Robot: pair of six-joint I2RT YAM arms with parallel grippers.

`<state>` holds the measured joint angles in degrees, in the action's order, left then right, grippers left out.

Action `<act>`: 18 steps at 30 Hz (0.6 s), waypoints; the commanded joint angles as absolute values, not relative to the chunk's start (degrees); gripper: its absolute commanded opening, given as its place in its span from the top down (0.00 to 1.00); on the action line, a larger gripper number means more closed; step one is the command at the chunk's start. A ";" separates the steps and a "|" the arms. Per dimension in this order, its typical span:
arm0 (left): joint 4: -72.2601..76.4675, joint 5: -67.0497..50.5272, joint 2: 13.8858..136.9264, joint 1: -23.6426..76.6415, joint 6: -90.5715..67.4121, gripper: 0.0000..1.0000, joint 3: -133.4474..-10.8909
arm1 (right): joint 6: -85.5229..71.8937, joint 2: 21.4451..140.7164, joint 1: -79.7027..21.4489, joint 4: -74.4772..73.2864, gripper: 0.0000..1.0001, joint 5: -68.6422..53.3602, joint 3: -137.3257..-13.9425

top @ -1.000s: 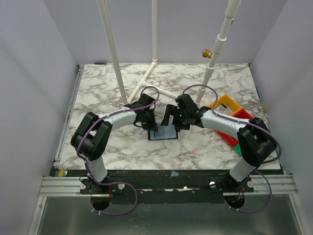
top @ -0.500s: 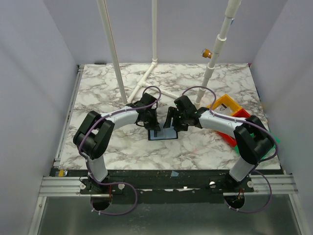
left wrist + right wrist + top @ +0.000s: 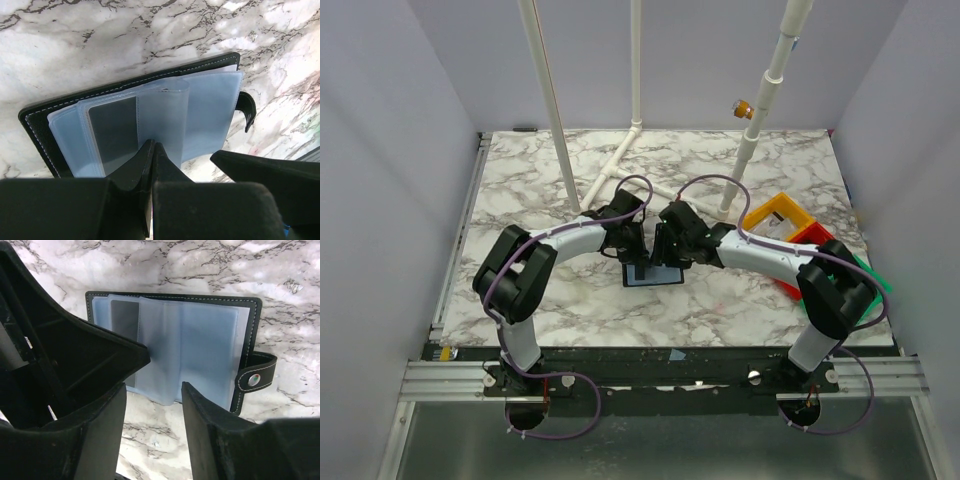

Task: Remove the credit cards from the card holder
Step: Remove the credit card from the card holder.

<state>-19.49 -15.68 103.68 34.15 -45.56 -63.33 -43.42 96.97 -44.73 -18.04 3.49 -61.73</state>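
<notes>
The card holder (image 3: 656,277) lies open on the marble, a black cover with pale blue plastic sleeves (image 3: 210,112). One credit card (image 3: 113,127) shows dark grey through the left sleeve, also seen in the right wrist view (image 3: 125,319). My left gripper (image 3: 152,146) is shut, its tips pressed onto the middle sleeve with nothing visibly between them. My right gripper (image 3: 152,390) hovers at the near edge of the sleeves, jaws partly open around a curled sleeve edge without touching it. The snap tab (image 3: 256,380) sticks out on the right.
Yellow (image 3: 780,212), red (image 3: 812,238) and green (image 3: 868,278) bins stand at the right edge behind my right arm. White pipes (image 3: 620,160) lie and rise at the back. Both grippers crowd together over the holder.
My right gripper has moved left over the card holder and its jaws have narrowed from wide open to about half. The left gripper stays shut in place.
</notes>
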 commanded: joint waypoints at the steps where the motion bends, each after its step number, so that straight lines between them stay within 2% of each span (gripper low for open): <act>1: -19.51 -16.78 104.68 34.63 -45.81 1.00 -64.62 | -43.20 98.07 -45.79 -18.97 0.52 6.17 -61.89; 18: -20.21 -16.58 104.50 34.87 -45.53 1.00 -65.29 | -42.63 103.05 -46.32 -15.70 0.56 7.28 -61.61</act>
<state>-19.53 -15.90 103.74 34.28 -45.67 -63.42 -43.33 101.78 -45.80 -17.41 5.23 -61.73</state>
